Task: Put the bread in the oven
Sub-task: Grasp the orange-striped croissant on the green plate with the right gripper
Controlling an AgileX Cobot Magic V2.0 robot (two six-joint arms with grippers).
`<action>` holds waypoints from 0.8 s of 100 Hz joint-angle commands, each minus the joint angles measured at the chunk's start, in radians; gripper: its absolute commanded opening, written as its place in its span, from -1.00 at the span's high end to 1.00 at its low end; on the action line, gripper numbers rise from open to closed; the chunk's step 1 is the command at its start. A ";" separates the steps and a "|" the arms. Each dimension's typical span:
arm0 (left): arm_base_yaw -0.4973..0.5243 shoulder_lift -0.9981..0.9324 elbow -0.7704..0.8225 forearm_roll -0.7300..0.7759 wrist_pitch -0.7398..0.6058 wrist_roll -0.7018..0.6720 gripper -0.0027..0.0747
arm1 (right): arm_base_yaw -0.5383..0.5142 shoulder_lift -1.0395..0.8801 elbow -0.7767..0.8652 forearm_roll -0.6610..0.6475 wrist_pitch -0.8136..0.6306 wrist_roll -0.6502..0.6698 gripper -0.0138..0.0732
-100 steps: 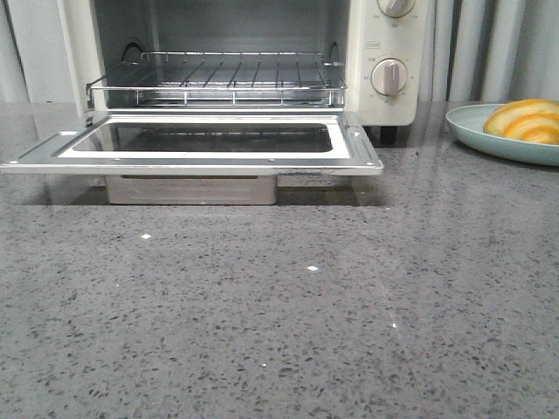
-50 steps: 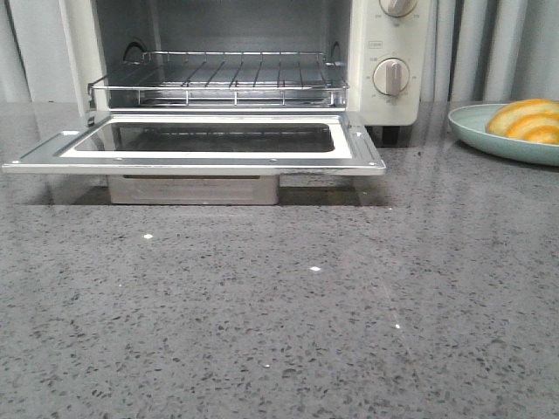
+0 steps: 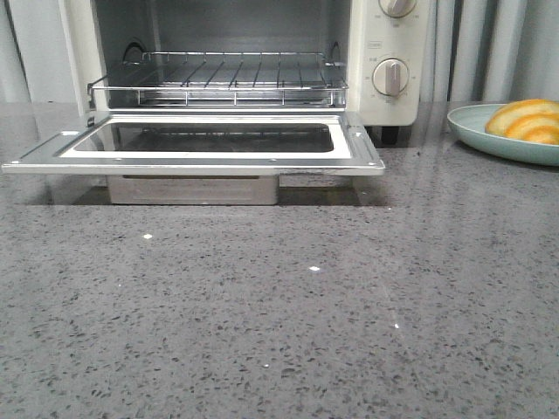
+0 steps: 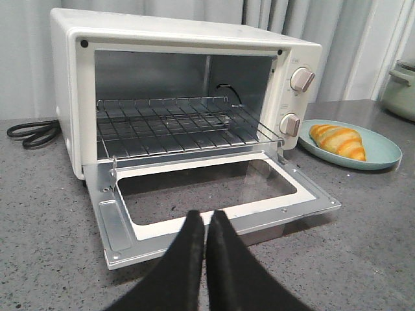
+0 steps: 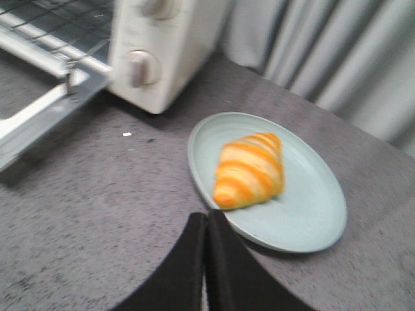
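Note:
The cream-white oven (image 3: 389, 52) stands at the back with its glass door (image 3: 201, 144) folded down flat and its wire rack (image 3: 218, 78) bare. It also shows in the left wrist view (image 4: 181, 97) and the right wrist view (image 5: 155, 58). The bread (image 3: 524, 120), golden-orange with cream stripes, lies on a pale blue-green plate (image 3: 476, 131) right of the oven; it also shows in the wrist views (image 4: 337, 140) (image 5: 249, 170). My left gripper (image 4: 206, 217) is shut and empty in front of the door. My right gripper (image 5: 206, 219) is shut and empty just short of the plate's (image 5: 305, 220) rim.
Grey speckled countertop (image 3: 279, 314) fills the foreground. A black cord (image 4: 29, 133) lies left of the oven. A grey-green pot (image 4: 402, 87) stands at the far right behind the plate. Curtains hang behind.
The front view has shifted very slightly; nothing on the table has moved. Neither gripper shows in the front view.

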 commanded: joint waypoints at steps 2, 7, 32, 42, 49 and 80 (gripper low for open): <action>0.002 0.007 -0.029 -0.014 -0.075 -0.002 0.99 | 0.004 0.001 -0.036 0.064 -0.043 -0.098 0.79; 0.002 0.007 -0.029 -0.014 -0.075 -0.002 0.99 | 0.004 0.001 -0.038 0.097 -0.054 -0.081 0.79; 0.002 0.007 -0.029 -0.014 -0.075 -0.002 0.99 | -0.015 0.110 -0.195 0.202 0.028 0.172 0.69; 0.002 0.007 -0.029 -0.014 -0.075 -0.002 0.99 | -0.015 0.216 -0.329 0.204 0.173 0.210 0.32; 0.002 0.007 -0.029 -0.014 -0.075 -0.002 0.99 | -0.015 0.294 -0.426 0.204 0.263 0.271 0.03; 0.002 0.007 -0.029 -0.014 -0.075 -0.002 0.99 | -0.098 0.576 -0.696 0.178 0.405 0.407 -0.14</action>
